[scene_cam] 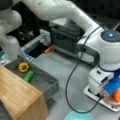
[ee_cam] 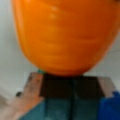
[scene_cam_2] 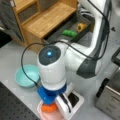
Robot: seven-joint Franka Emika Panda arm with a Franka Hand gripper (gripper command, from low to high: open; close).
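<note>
wrist view fills with the orange carrot (ee_cam: 65, 35) right at my pincer (ee_cam: 72, 86), low over the pink plate (scene_cam_2: 51, 115); i cannot tell my grip, so it might roll off.

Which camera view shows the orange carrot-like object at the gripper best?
The wrist view: the orange object fills most of the picture, its rounded end and faint ridges plain. In both front views only a small orange part shows, beside the gripper over the pink plate.
</note>
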